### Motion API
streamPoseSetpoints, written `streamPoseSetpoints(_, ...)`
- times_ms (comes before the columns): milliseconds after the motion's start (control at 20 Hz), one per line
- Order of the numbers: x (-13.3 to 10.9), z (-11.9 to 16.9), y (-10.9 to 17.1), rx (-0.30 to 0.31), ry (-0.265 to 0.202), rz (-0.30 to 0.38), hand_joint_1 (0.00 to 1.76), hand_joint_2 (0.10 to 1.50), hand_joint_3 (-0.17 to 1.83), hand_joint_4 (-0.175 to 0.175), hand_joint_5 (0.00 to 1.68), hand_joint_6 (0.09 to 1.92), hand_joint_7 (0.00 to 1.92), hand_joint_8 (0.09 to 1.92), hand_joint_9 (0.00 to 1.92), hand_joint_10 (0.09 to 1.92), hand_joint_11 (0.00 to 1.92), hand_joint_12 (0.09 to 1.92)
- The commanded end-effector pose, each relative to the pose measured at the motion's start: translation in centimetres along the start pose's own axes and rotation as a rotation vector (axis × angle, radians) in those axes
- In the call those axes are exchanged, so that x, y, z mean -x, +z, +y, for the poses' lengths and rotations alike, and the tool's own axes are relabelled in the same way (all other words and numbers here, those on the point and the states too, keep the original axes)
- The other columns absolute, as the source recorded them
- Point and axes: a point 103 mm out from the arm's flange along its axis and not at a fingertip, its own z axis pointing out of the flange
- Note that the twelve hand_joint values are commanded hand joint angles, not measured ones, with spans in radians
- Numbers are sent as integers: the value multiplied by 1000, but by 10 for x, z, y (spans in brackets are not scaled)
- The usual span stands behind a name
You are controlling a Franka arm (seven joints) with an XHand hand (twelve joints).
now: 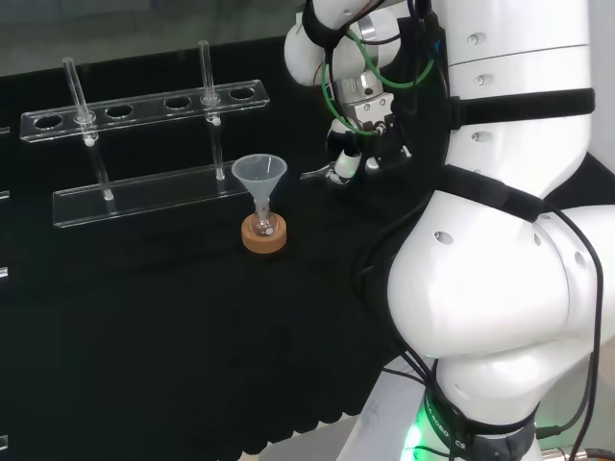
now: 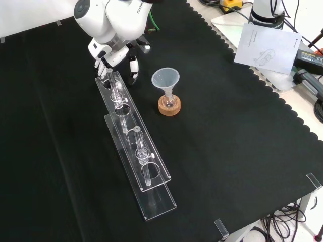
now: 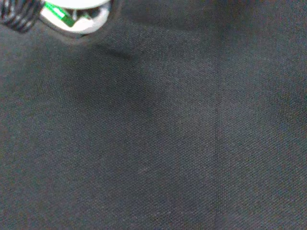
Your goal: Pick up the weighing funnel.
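Hand (image 1: 350, 159) sits low over the tabletop (image 1: 144, 336). In the front view it is at the 12 o'clock end of the clear test-tube rack (image 2: 136, 146). The hand is about half open, its fingers standing apart.

The wrist view has a blurred bit of the hand (image 3: 72, 12) above bare black cloth.

In the head view a small pale sliver lies at the hand's 9 o'clock, touching it or just beside. I read it as the weighing funnel (image 1: 315, 175), but it is faint, so that is a judgement. Can't say whether it is gripped or lying on the cloth. Its long axis runs about 9-to-3, thin end pointing to 9 o'clock and the other end at the hand.

Further out at 8 o'clock, the funnel (image 1: 259, 173) stands mouth up in a small flask (image 1: 263, 223) on a cork ring (image 1: 264, 240), apart from the hand. The rack is beyond that, at 9–10 o'clock.

If the weighing funnel isn't held, the grasp likely needs to close across that 9-to-3 axis.
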Motion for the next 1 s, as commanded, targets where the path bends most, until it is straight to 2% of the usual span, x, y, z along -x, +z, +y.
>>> streamPoseSetpoints(50, 3, 3, 0, 11, 15, -3, 902, 597, 558, -1, 626, 637, 403, 659, 625, 545, 396, 1309)
streamPoseSetpoints(1000, 2, 12, 4, 10, 1, -7, 925, 608, 579, 7, 687, 689, 424, 668, 638, 550, 416, 1306)
